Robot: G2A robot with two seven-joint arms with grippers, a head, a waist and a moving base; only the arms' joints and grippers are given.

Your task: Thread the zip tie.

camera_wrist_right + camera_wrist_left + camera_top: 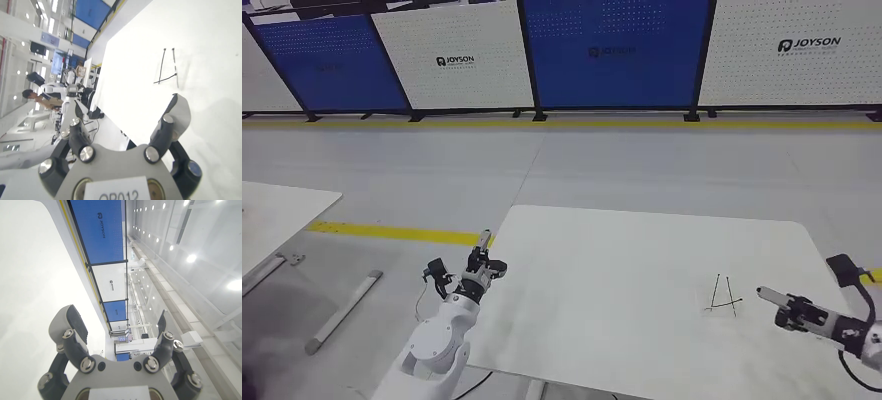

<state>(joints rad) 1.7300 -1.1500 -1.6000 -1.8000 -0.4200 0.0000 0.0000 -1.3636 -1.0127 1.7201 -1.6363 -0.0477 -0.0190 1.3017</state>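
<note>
My right claw (126, 106) is open wide and holds nothing. It hangs high over the desk (141, 47), near its right edge. A little ahead of it, not touching, lie the zip ties (162, 66). They are thin black strips, flat on the white surface, and one shorter strip (166, 78) lies across the lower part of the long ones. In the top view the zip ties (724, 295) make a shape like the letter A, near the right claw (767, 293).

My left claw (119, 317) is open too, and empty. In the top view the left claw (482, 245) is at the left edge of the desk (642, 260), well apart from the ties.

I think the first danger is the pick itself. The strips are so thin and flat that my fingers may close above one and catch nothing, or press hard on the desk. Because the strips cross, I may lift two together, or drag the others out of place. One long strip looks pale in the glare, so I could misjudge where it lies.

Later, the tail is soft and the head's slot is small. If I hold the tail far from its tip, it will probably bend and miss. My left claw must also come far across the desk, and a wrong angle there could spoil the meeting.
</note>
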